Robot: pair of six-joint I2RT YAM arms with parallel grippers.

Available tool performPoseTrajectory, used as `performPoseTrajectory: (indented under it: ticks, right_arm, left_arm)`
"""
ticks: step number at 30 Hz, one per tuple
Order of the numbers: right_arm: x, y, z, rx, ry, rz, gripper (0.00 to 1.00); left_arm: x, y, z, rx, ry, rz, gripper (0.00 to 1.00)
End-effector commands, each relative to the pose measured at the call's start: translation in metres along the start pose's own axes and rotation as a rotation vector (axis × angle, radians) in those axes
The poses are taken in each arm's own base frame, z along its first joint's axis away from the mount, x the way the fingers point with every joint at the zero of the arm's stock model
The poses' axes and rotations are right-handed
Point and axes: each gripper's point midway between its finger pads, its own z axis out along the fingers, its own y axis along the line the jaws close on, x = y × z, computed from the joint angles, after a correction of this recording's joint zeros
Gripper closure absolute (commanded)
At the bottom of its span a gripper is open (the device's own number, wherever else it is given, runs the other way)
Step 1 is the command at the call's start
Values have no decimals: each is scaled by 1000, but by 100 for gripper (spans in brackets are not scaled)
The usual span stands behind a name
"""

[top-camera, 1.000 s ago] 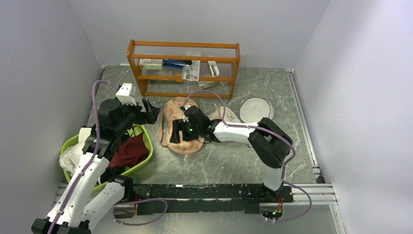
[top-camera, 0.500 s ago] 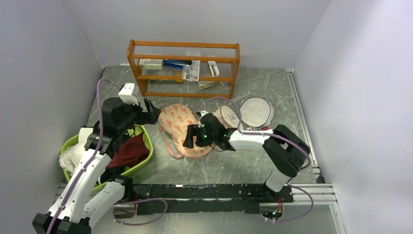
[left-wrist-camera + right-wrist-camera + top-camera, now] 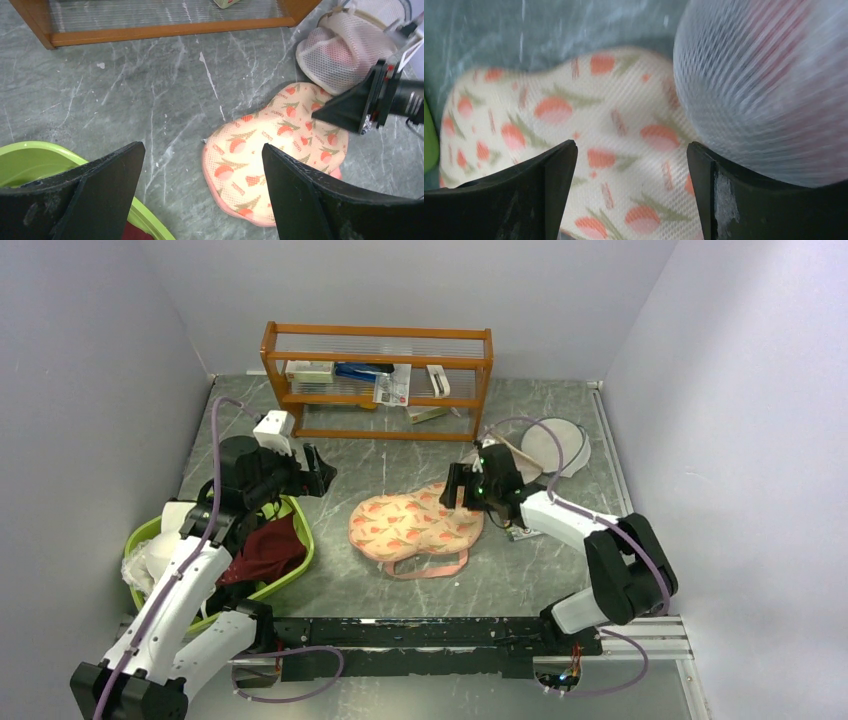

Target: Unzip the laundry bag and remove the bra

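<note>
The bag [image 3: 415,523] has been dragged right and turned. From above it now lies flat mid-table, two peach lobes side by side, with a pink strap loop [image 3: 428,566] trailing toward the arms (a second ago it sat bunched under the right gripper). The right gripper [image 3: 462,486] has swung back and hangs at the bag's right end, jaws spread, nothing in them. The left gripper [image 3: 318,470], wide open just beyond the green tub [image 3: 305,540], has barely shifted.

Left wrist: the bag is fine mesh with orange-red flowers, on marbled grey table [image 3: 150,115], touching a white mesh dome [image 3: 340,55].

Right wrist (blurred): black fingers [image 3: 534,195] stand apart above the flowered weave.
</note>
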Motion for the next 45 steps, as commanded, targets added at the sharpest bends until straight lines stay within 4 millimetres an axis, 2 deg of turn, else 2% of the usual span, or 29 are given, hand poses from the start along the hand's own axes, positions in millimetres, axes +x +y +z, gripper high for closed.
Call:
performPoseTrajectory:
  ticks: [1,4,5,7,11,13,14,17,21,23,25,28,31,35,38,41,43,45]
  right_arm:
    - [-50,-7,-6,77,-50,-100,18]
    - [-60,18,-18,10,-70,-151,15]
    - [-57,34,-25,-31,-82,-180,13]
    - [-41,57,-32,-104,-66,-228,10]
    - [5,108,-34,-219,6,-299,9]
    - [25,124,-32,-252,52,-319,9]
    - [30,126,-30,-250,65,-322,9]
    - [34,112,-24,-185,67,-331,9]
    - [25,74,-20,-11,57,-349,8]
    - [19,54,-22,52,51,-320,7]
    - [16,40,-24,60,37,-281,7]
    - [14,28,-28,32,23,-215,7]
    - [13,16,-29,47,16,-183,7]
    - [16,7,-26,64,28,-180,7]
    - [27,4,-23,55,66,-169,7]
    - [49,5,-23,8,106,-135,7]
    - [62,8,-24,-35,117,-99,7]
    - [76,17,-25,-96,138,-54,7]
  left_arm:
    - [-3,-3,4,18,-16,25,1]
    - [0,-2,7,17,-2,22,1]
    - [2,-2,8,24,6,21,1]
    - [4,-5,10,40,17,18,1]
    - [6,-8,12,60,31,19,1]
    - [5,-8,12,60,30,19,1]
    - [5,-7,11,56,27,19,1]
    - [5,-6,11,50,22,20,1]
    - [8,-11,13,75,36,19,1]
    - [14,-20,16,129,55,11,1]
    - [23,-42,18,240,101,-30,1]
    - [49,-74,17,392,185,-174,1]
    - [82,-102,14,457,224,-283,1]
    - [127,-118,20,405,274,-353,2]
    - [150,-128,30,370,336,-332,1]
    - [169,-126,53,285,410,-327,1]
    - [176,-107,78,159,444,-334,0]
    - [173,-93,101,108,456,-357,1]
